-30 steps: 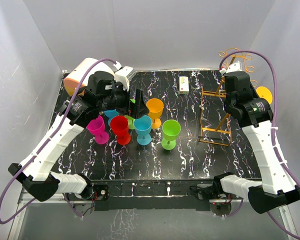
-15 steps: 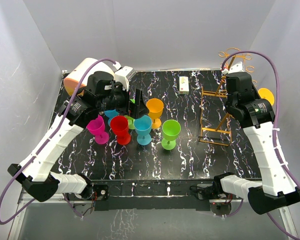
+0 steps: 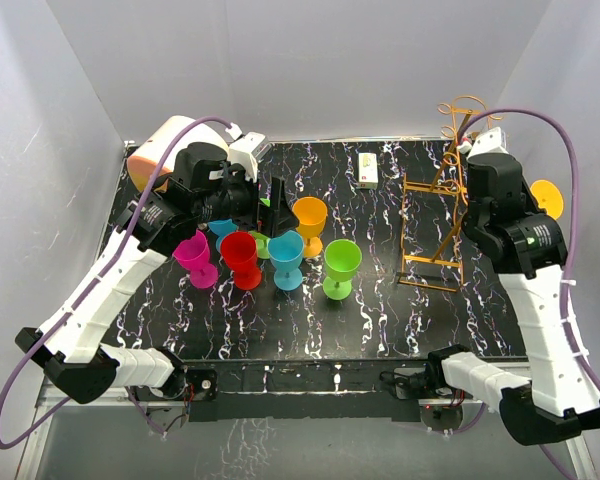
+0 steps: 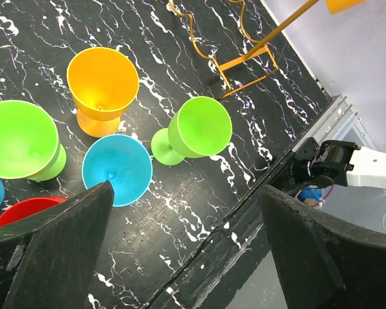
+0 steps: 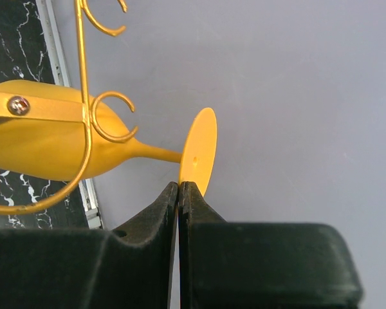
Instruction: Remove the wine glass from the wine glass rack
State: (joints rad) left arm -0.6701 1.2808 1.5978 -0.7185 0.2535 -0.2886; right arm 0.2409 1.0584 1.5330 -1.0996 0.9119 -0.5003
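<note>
The yellow wine glass lies sideways at the top of the gold wire wine glass rack. Its stem is clear of the curled loops of the rack. My right gripper is shut on the rim of the glass's round foot. From above, the glass shows past the right arm, beyond the table's right edge. My left gripper hangs open and holds nothing above the coloured glasses at the table's left.
Several plastic glasses stand left of centre: orange, green, blue, red, magenta. A white box lies at the back. A cream-and-orange drum sits at the back left corner. The right wall is close to the rack.
My right arm has shifted to the right, and the yellow glass has gone with it, farther from the rack's frame. The left arm has not moved.
</note>
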